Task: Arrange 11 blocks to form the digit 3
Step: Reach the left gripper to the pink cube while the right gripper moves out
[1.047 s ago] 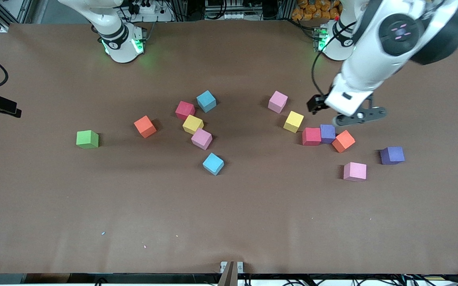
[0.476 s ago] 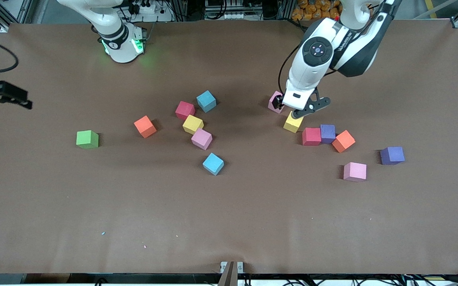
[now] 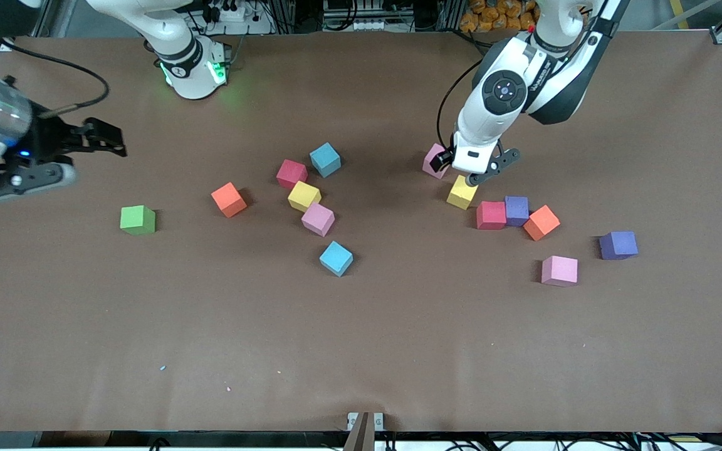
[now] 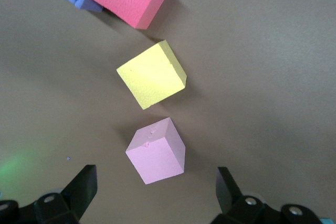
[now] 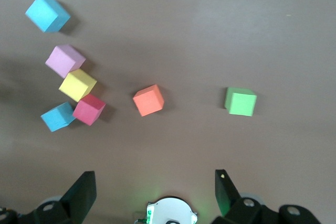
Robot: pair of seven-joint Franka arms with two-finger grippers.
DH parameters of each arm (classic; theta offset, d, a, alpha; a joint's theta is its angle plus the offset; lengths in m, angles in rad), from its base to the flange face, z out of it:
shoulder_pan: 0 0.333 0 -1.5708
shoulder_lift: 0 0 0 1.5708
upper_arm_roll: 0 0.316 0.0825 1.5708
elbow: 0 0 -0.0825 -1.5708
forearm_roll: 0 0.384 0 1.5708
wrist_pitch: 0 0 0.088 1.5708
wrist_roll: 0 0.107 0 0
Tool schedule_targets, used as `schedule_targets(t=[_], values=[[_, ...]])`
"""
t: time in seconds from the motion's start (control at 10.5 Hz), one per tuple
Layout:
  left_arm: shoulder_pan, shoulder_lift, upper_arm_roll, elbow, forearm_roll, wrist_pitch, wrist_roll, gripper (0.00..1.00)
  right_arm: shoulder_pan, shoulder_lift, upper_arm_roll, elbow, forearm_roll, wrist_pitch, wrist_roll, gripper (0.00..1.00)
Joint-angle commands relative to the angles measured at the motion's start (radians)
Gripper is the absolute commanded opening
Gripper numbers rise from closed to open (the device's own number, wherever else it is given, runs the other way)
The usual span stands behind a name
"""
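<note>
A: Where are you?

B: My left gripper [image 3: 470,170] hangs over a pink block [image 4: 156,151] and a yellow block [image 4: 151,74]. Jaws spread wide, nothing in them. In the left wrist view the pink one sits between my fingers [image 4: 79,190], just ahead of the tips. The yellow one lies past it, close but apart.

A: Right side?

B: My right gripper [image 3: 54,160] is up over the right arm's end of the table, jaws also wide, empty. It looks down on a green cube [image 5: 241,101], an orange block [image 5: 148,100] and a cluster: cyan block [image 5: 58,117], red block [image 5: 88,109], second yellow [image 5: 77,85], second pink [image 5: 65,60], second cyan [image 5: 48,14]. That arm is moving.

A: The digit 3?

B: Not started. The blocks [image 3: 317,218] lie scattered, no bars, no column. Some touch, like a red one [image 3: 491,215] and a purple one [image 3: 516,210].

A: What can go wrong?

B: The pink block is turned at an angle to my jaws. If I drop straight, a finger can land on a corner and tip or spin it. Foam squashes, so a skewed pinch may let it twist out on the lift.

A: And the neighbour?

B: The yellow block is near. If I come down too far ahead, a fingertip can shove it toward the red and purple pair. Also, the green cube isn't part of the set; the right gripper must not take it by mistake.
</note>
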Motion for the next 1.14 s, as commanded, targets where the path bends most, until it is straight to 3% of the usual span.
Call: schedule_targets(t=[0.0, 0.29, 0.57, 1.05], values=[[0.002, -0.028, -0.018, -0.048, -0.028, 0.042, -0.067, 1.00, 0.112, -0.032, -0.007, -0.092, 0.011, 0.032, 0.089, 1.00], [0.000, -0.007, -0.020, -0.048, -0.078, 0.061, -0.158, 1.00, 0.202, -0.060, -0.008, -0.206, 0.012, 0.112, 0.144, 1.00], [-0.011, 0.039, -0.041, -0.051, -0.082, 0.112, -0.216, 1.00, 0.263, -0.199, -0.007, -0.515, 0.012, 0.370, 0.175, 1.00], [-0.011, 0.104, -0.043, -0.068, -0.071, 0.146, -0.219, 1.00, 0.430, -0.201, -0.003, -0.706, 0.012, 0.677, 0.405, 1.00]])
